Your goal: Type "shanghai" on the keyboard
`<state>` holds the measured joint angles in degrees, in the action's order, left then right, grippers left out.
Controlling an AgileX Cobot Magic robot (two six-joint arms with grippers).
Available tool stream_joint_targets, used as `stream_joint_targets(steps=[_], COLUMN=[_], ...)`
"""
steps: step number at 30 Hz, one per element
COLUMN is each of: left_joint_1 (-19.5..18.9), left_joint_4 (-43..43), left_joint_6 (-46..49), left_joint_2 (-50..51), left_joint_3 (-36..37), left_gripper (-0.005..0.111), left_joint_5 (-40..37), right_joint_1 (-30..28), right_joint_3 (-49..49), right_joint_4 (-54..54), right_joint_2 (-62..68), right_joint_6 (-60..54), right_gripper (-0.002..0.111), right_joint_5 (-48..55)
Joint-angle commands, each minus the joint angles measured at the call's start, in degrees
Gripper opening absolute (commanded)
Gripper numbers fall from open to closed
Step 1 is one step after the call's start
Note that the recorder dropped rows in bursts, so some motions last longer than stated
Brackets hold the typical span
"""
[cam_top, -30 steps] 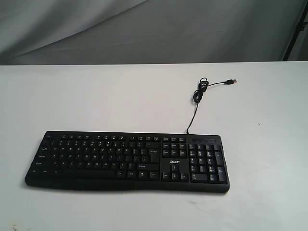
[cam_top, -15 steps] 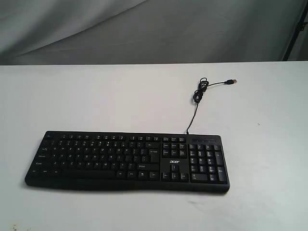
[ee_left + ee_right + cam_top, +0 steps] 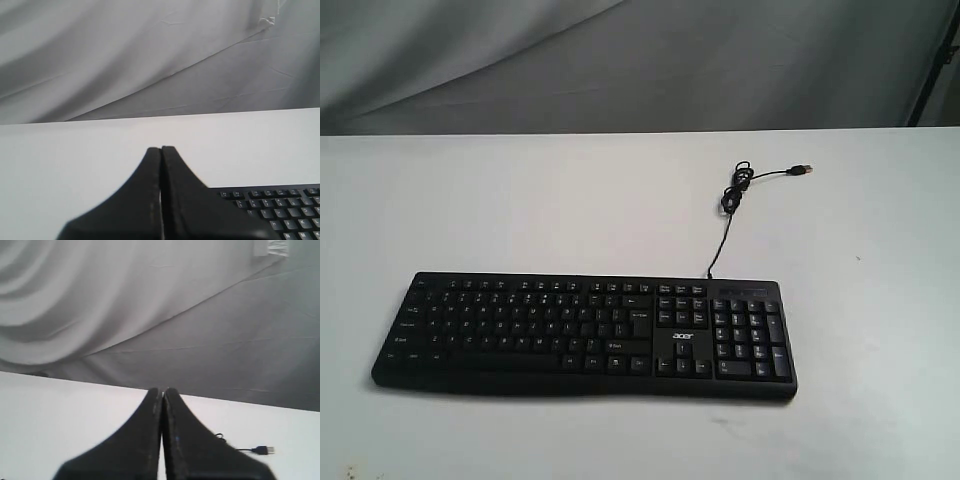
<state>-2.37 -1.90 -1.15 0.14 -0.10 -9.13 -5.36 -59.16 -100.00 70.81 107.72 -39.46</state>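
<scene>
Keyboard (image 3: 585,335), black and wide, lies flat on the white desk (image 3: 520,200) close to the near edge, its long side roughly along that edge and a little left of the middle in the exterior view. The number pad (image 3: 752,335) is at its right end, and a small white logo (image 3: 682,336) sits just left of the pad. The key legends are too small to read from here.

A thin black cable (image 3: 725,235) leaves the keyboard's back edge near the number pad and runs away across the desk. It bunches into a small loop and ends in a plug (image 3: 803,170) lying loose on the desk. A grey cloth (image 3: 620,60) hangs behind the desk.

The left claw (image 3: 161,149) has its two black fingers pressed together and holds nothing. Part of the keyboard shows just beside it. The right claw (image 3: 162,390) is likewise closed and empty, with the plug farther off on the desk.
</scene>
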Motion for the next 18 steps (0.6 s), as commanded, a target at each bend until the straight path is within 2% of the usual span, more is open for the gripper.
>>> stream_joint_targets(steps=[1,9,13,18], left_joint_1=[0.37,0.37,0.37,0.37], left_joint_4=[0.11,0.11,0.11,0.11], left_joint_6=[-0.15,-0.15,-0.15,-0.15], left_joint_2=[-0.14,-0.14,-0.14,-0.14], left_joint_3=[0.10,0.10,0.10,0.10], left_gripper=[0.000,0.000,0.000,0.000], left_joint_5=[0.31,0.31,0.31,0.31], right_joint_1=[0.13,0.13,0.26,0.26], right_joint_3=[-0.57,-0.57,-0.57,-0.57], right_joint_4=[0.05,0.05,0.05,0.05], right_joint_2=[-0.55,-6.19,-8.63,-9.85], right_joint_6=[-6.47,-16.83,-29.30,-45.20], right_gripper=[0.000,0.000,0.000,0.000], right_joint_5=[6.75,21.70,26.81,39.46])
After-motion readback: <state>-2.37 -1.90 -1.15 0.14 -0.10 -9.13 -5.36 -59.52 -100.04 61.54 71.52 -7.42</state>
